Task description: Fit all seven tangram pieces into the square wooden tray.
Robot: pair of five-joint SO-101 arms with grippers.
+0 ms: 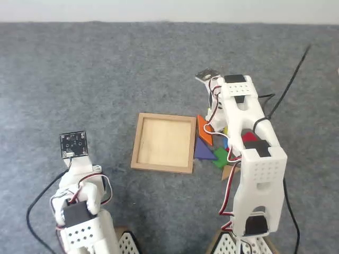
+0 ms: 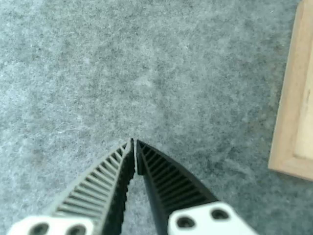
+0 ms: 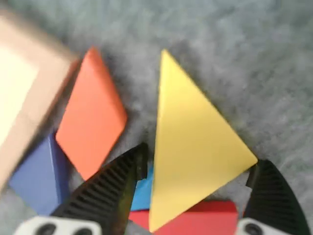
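Observation:
The square wooden tray point(image 1: 136, 144) lies mid-table with nothing in it. Just to its right sit the pieces: an orange parallelogram point(image 1: 204, 132), a dark blue triangle point(image 1: 202, 151), a green piece point(image 1: 220, 157) and a red piece point(image 1: 249, 137). The right arm point(image 1: 241, 108) stretches over them. In the right wrist view my right gripper point(image 3: 199, 161) is open around a yellow triangle point(image 3: 195, 142), one finger on each side, above the red piece point(image 3: 195, 220), the orange parallelogram point(image 3: 93, 132) and the dark blue triangle point(image 3: 36, 178). My left gripper point(image 2: 134, 143) is shut and holds nothing, over carpet left of the tray point(image 2: 293, 112).
Grey carpet covers the table. The left arm point(image 1: 79, 203) sits folded at the front left, well away from the tray. Cables run along the right arm and off to the back right. Carpet lies bare behind and left of the tray.

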